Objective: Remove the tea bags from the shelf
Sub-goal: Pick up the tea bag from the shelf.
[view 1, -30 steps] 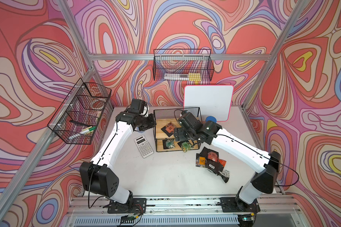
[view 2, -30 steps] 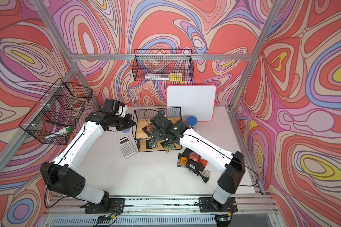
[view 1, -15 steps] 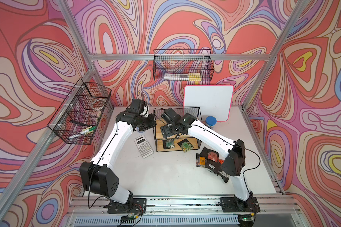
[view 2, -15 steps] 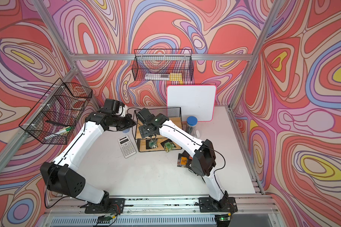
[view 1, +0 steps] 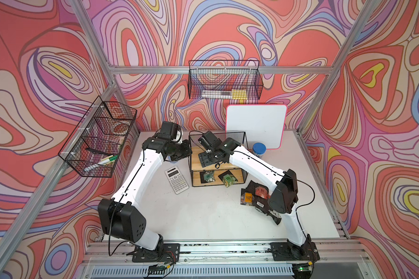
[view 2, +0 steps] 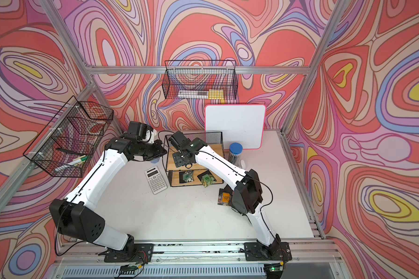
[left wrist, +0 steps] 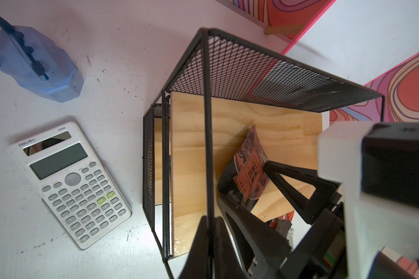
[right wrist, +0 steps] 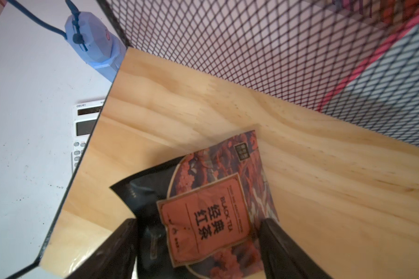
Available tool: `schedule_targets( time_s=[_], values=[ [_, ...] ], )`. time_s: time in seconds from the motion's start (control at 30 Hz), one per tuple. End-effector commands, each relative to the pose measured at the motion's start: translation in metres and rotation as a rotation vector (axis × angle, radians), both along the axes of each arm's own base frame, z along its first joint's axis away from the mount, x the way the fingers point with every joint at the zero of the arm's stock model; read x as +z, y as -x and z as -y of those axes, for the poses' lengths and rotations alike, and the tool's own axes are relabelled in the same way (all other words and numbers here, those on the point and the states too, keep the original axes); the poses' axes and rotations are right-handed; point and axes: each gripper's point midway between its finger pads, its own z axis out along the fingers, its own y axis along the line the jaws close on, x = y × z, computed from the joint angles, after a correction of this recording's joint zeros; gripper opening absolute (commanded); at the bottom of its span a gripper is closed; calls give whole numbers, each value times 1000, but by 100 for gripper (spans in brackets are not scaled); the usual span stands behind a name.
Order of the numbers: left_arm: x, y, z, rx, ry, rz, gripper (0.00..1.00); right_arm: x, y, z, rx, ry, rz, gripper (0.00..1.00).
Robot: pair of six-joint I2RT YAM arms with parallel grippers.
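Note:
The shelf (view 1: 196, 164) stands mid-table, with wooden boards (left wrist: 191, 145) in a black wire frame. My left gripper (left wrist: 209, 222) is shut on a front upright wire of that frame, at the shelf's left side (view 1: 188, 151). Over the top board (right wrist: 203, 96), my right gripper (right wrist: 197, 221) has a finger against each side edge of a black-and-red tea bag (right wrist: 203, 188). That bag looks buckled and tilted up (left wrist: 249, 154). Two green tea bags (view 1: 209, 177) (view 1: 228, 180) lie on the lower board. More tea bags (view 1: 254, 195) are piled on the table by the right arm.
A calculator (view 1: 176, 180) lies left of the shelf, with a blue plastic object (left wrist: 34, 62) behind it. A whiteboard (view 1: 255, 125) and a blue-lidded jar (view 1: 259, 148) stand behind the shelf on the right. Wire baskets (view 1: 99, 137) (view 1: 225, 81) hang on the walls.
My right arm swung left from the shelf's right part to over the tea bag on the top board, and its jaws narrowed round the red tea bag. The left arm has not moved.

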Motion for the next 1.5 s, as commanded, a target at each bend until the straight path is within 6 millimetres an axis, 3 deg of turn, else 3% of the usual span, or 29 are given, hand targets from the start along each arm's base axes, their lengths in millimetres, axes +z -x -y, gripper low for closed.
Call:
schedule_targets(
  time_s=[0.0,0.27,0.53,0.7,0.9,1.07,1.23,1.47],
  values=[
    [8,-6,1,15,20,22,0,-31,9,14,-27,46,-98,69],
    [8,-6,0,15,17,22,0,-30,8,20,-56,42,-97,39],
    [8,-6,0,15,17,24,0,-5,1,19,-64,15,-42,14],
    [8,-5,1,14,23,22,0,27,-2,21,-69,-33,26,1],
    [9,-6,1,15,22,26,0,62,10,27,-63,-113,69,0],
    [9,-5,1,17,24,23,0,72,31,41,-85,-162,59,0],
    [9,-5,0,18,22,23,0,70,60,58,-122,-213,25,0],
    [8,-4,0,19,21,21,0,34,101,95,-211,-217,-76,0]
  ],
)
